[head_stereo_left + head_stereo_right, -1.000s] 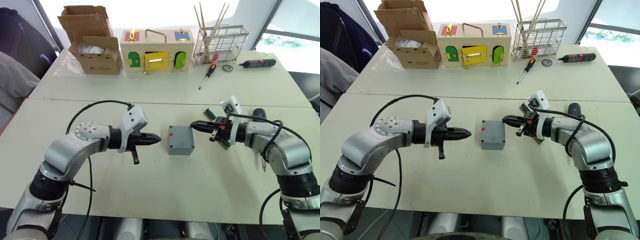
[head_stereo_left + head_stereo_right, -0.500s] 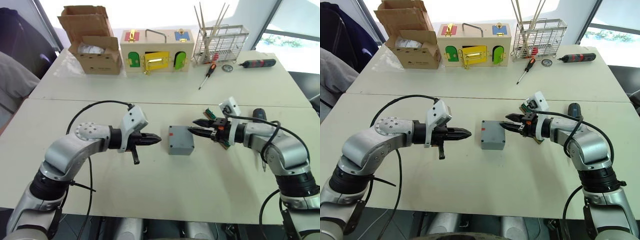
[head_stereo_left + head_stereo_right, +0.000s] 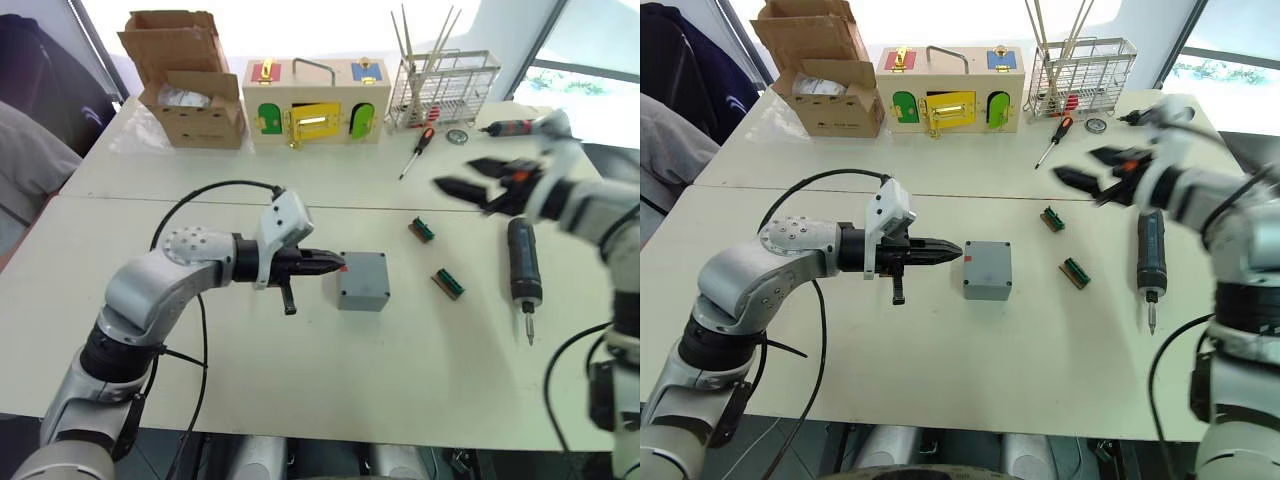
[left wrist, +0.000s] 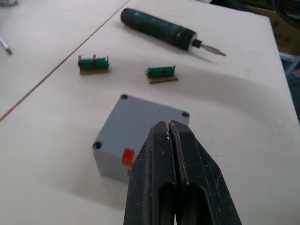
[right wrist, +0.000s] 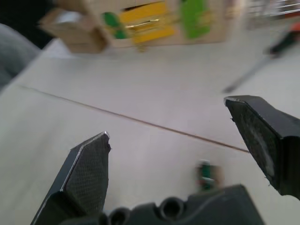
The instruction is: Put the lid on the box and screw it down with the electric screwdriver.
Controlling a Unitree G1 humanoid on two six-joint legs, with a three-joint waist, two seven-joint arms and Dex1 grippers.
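Note:
The grey box (image 3: pixel 362 280) with a small red mark sits mid-table. Its flat top with dark corner holes looks like the lid (image 4: pixel 140 122) seated on it. My left gripper (image 3: pixel 335 265) is shut, and its tip is at the box's left side by the red mark; in the left wrist view the shut fingers (image 4: pixel 168 125) point at the box. My right gripper (image 3: pixel 458 186) hangs open and empty in the air above the right of the table, well clear of the box. The electric screwdriver (image 3: pixel 522 262), thick and black, lies on the table below it, bit toward me.
Two small green terminal blocks (image 3: pixel 421 230) (image 3: pixel 447 284) lie between box and screwdriver. Along the back stand a cardboard box (image 3: pixel 185 80), a wooden box with coloured doors (image 3: pixel 315 100) and a wire rack (image 3: pixel 445 85). A small hand screwdriver (image 3: pixel 415 152) and a slim black-and-red driver (image 3: pixel 515 127) lie nearby.
My right gripper opened and swung up and to the right, away from the box. My left gripper slid right until its tip reached the box's side.

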